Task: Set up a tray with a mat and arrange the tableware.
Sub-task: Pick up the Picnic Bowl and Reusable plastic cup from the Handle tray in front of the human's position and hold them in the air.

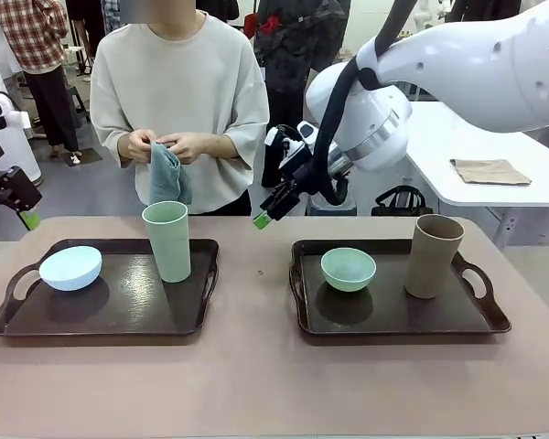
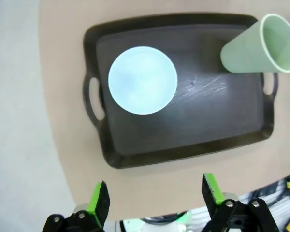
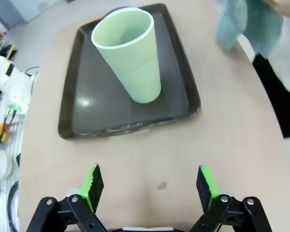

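The left claw point(image 2: 154, 193) hangs spread wide and empty over the worktop point(image 1: 256, 384). The right claw point(image 3: 149, 182) is just as wide, holding nothing. Two dark trays lie on the worktop. The left tray point(image 1: 119, 311) carries one pale blue bowl point(image 1: 70, 267) and one upright pale green tumbler point(image 1: 167, 240). The right tray point(image 1: 393, 315) carries one mint green bowl point(image 1: 349, 269) and one tan-brown tumbler point(image 1: 433, 255). Beyond, a person point(image 1: 178, 91) grips one teal cloth point(image 1: 165, 178).

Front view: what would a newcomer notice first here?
The dark left tray holds a pale blue bowl and pale green tumbler; the right tray holds a mint green bowl and tan tumbler. Behind them a person holds a teal cloth, and the right end effector hangs open above the table's middle.
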Tool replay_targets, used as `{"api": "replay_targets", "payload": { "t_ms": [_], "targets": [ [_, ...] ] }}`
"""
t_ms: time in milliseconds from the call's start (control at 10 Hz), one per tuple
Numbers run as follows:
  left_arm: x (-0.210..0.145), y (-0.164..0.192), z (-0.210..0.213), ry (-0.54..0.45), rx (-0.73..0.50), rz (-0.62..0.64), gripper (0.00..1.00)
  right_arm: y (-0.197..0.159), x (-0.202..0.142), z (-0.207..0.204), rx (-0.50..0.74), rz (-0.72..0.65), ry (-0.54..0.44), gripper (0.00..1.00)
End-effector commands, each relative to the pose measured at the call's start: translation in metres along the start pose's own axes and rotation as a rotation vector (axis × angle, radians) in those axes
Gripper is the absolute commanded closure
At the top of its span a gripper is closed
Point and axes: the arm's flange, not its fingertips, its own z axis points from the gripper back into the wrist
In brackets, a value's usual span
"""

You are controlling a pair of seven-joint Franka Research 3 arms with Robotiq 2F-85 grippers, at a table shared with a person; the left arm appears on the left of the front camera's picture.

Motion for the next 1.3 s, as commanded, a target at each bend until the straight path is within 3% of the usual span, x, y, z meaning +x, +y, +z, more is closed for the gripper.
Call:
{"api": "replay_targets", "payload": {
  "t_ms": [0, 200, 300, 400, 800, 900, 1100, 1200],
  "targets": [
    [0.009, 0.017, -0.005, -0.010, -0.009, 0.034, 0.00, -0.014, 0.008, -0.019, 0.115, 0.100, -0.053, 0.00],
    [0.012, 0.029, -0.013, -0.020, -0.040, 0.062, 0.00, -0.010, 0.015, -0.039, 0.206, 0.112, -0.136, 0.00],
    [0.009, 0.027, -0.013, -0.026, -0.091, 0.069, 0.00, -0.005, 0.013, -0.042, 0.195, 0.090, -0.127, 0.00],
    [0.005, 0.027, -0.012, 0.005, -0.024, 0.057, 0.00, -0.005, 0.017, -0.035, 0.150, 0.109, -0.068, 0.00],
    [0.006, 0.030, -0.013, 0.001, -0.037, 0.067, 0.00, -0.005, 0.018, -0.040, 0.170, 0.105, -0.081, 0.00],
    [0.019, 0.031, -0.020, -0.026, -0.025, 0.104, 0.00, 0.004, 0.015, -0.052, 0.192, 0.259, -0.083, 0.00],
    [0.032, 0.037, -0.042, -0.106, 0.055, 0.114, 0.00, -0.008, 0.001, -0.079, 0.176, 0.330, -0.097, 0.00],
    [0.033, 0.042, -0.050, -0.091, 0.054, 0.115, 0.00, -0.012, -0.001, -0.090, 0.160, 0.350, -0.108, 0.00]
  ]
}}
